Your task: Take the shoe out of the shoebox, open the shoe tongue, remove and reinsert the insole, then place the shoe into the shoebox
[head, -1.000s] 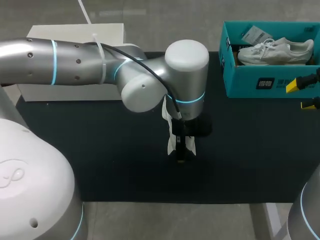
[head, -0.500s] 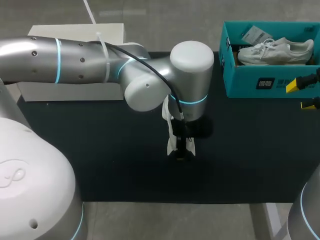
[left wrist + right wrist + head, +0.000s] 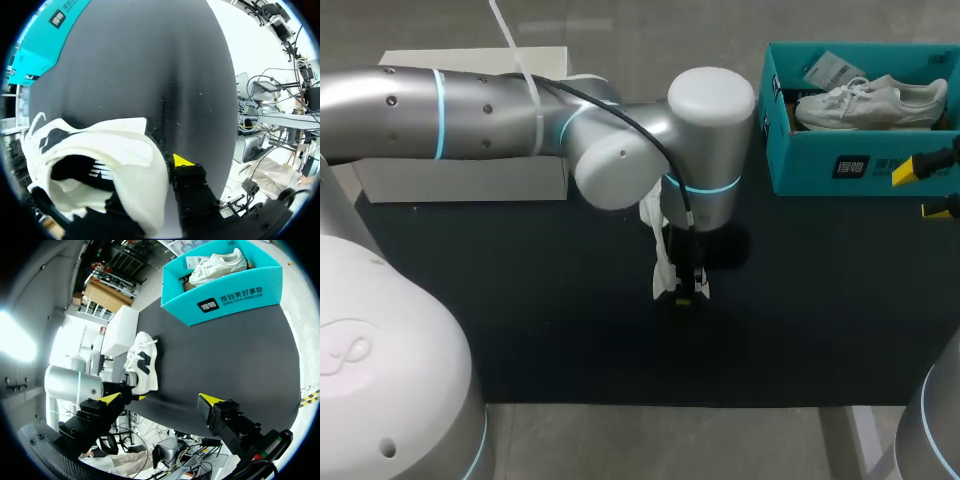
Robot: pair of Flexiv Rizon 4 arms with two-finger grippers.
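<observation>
My left claw (image 3: 686, 296) is clamped on the white shoe (image 3: 661, 268), which stands on end over the black table (image 3: 520, 300) at mid-frame, just left of the claw. At the right edge, my right claw (image 3: 926, 190) gapes wide, holding nothing. Beyond it, upper right, the teal shoebox (image 3: 810, 165) holds another white shoe (image 3: 870, 103) and a paper tag (image 3: 830, 68).

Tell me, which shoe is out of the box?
The white shoe with black marks, gripped by the left gripper over the black mat. The other, plain white shoe lies inside the teal shoebox.
</observation>
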